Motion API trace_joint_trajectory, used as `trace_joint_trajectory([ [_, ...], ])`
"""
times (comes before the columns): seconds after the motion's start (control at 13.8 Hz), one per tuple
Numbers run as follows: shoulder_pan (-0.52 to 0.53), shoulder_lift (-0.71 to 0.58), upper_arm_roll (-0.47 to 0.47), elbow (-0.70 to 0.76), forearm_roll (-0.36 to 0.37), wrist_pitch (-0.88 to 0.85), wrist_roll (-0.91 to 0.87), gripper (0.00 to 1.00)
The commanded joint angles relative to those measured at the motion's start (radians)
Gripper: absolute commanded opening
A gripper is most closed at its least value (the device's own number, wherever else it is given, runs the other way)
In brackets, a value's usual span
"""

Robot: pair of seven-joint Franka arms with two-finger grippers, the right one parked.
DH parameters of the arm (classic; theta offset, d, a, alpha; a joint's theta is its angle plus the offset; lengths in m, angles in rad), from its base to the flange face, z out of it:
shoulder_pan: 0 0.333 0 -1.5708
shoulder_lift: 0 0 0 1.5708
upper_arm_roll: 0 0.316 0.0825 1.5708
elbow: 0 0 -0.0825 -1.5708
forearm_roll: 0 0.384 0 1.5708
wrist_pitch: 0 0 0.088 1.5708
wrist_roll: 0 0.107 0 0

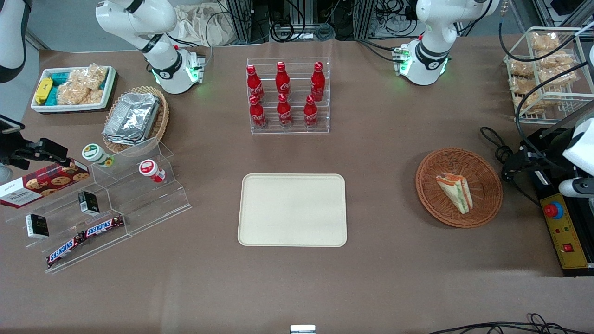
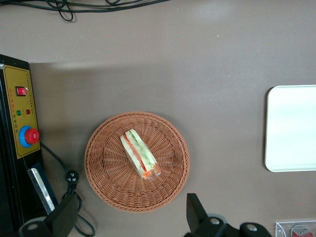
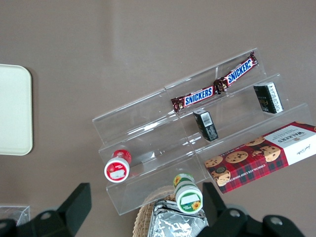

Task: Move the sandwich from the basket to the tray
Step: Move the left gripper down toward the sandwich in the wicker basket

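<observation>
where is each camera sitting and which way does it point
Front view: high, facing both arm bases, looking down on the table; tray central, sandwich in the basket.
Left wrist view: on the working arm, looking straight down; gripper, jaws open, hangs above that basket.
Right wrist view: on the parked arm, above the Snickers bars.
The tray shows in all three.

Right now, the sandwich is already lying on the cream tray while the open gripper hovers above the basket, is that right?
Not quite: the sandwich lies in the basket, not on the tray, which is bare in the front view. The left wrist view shows it there, with the open gripper above the basket.
</observation>
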Motion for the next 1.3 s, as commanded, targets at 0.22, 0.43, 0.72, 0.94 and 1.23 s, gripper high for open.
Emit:
trace_joint_trajectory([
  [0.22,-0.011,0.020,0.010,-0.002,0.001,-0.016,-0.008,0.99],
  [0.43,0.002,0.017,0.018,-0.066,0.016,-0.016,0.000,0.99],
  [0.72,0.052,-0.067,0.025,-0.390,0.035,0.189,-0.052,0.99],
  [0.94,0.065,-0.061,0.025,-0.544,0.015,0.294,-0.143,0.99],
  [1.23,0.065,0.017,0.024,-0.605,-0.011,0.510,-0.379,0.99],
])
